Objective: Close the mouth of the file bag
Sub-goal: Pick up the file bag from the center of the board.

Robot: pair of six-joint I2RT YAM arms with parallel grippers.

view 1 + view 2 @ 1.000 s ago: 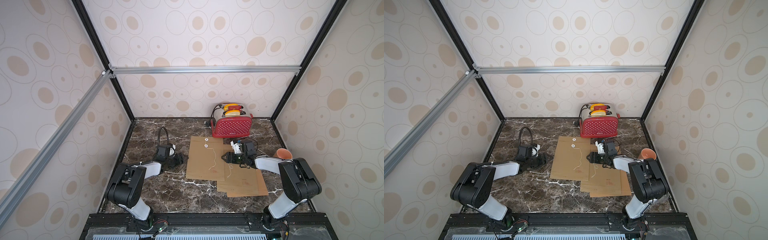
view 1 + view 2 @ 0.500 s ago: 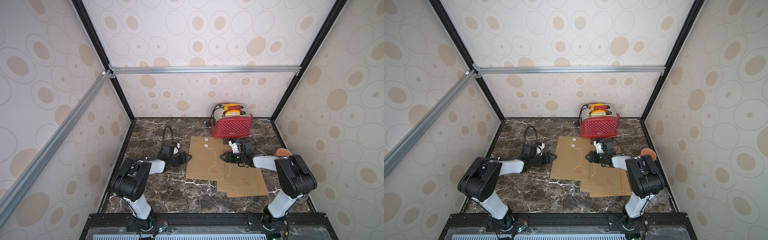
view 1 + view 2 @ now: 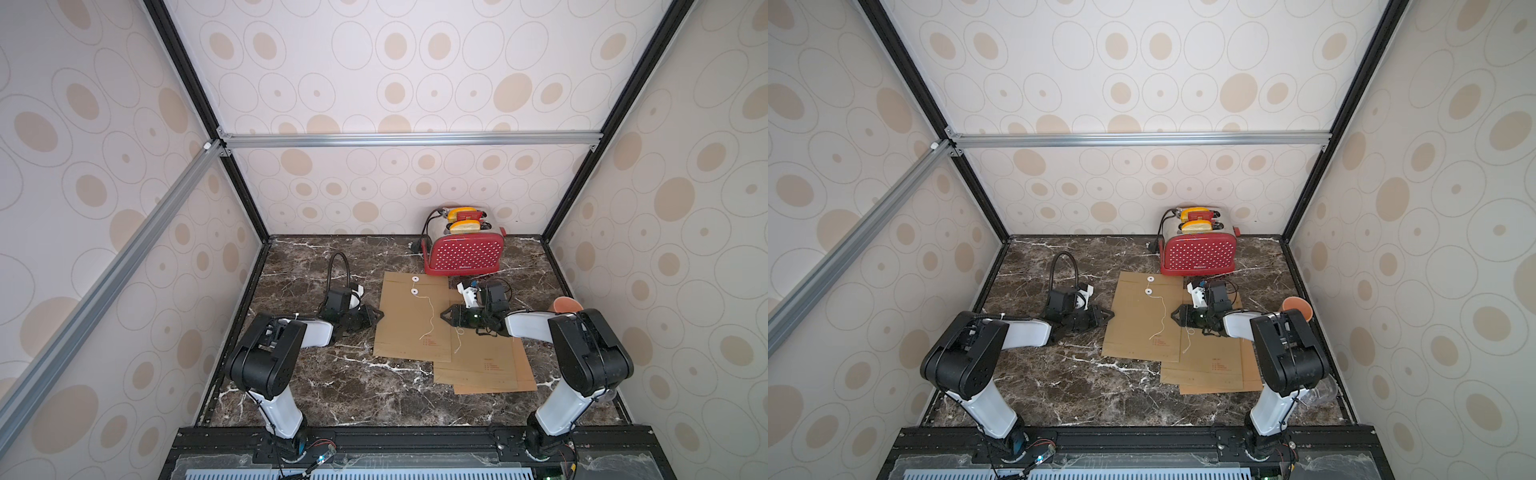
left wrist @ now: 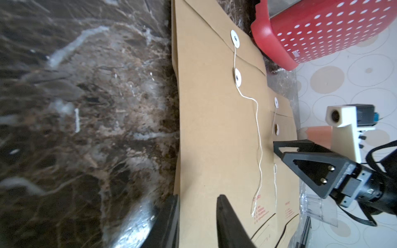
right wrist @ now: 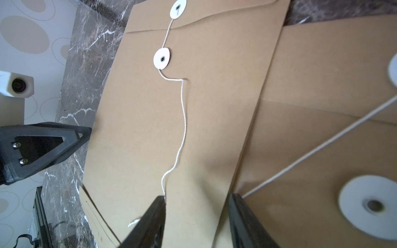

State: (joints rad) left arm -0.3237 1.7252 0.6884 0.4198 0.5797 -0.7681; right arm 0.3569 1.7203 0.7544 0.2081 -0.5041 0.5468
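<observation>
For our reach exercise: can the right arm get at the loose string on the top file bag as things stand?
Probably yes: the right gripper hovers open at the edge of the file bag, the string ends by its fingertips, and nothing stands between them.

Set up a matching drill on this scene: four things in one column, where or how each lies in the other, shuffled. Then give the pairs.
1. red white-dotted toaster
2. white string
3. orange cup
4. topmost brown paper file bag

A. flat on the marble table, overlapping a second bag
B. at the table's right edge
C. at the table's back edge, bread in its slots
D. trailing loose down the bag's face

Pairs: 1-C, 2-D, 3-B, 4-A
</observation>
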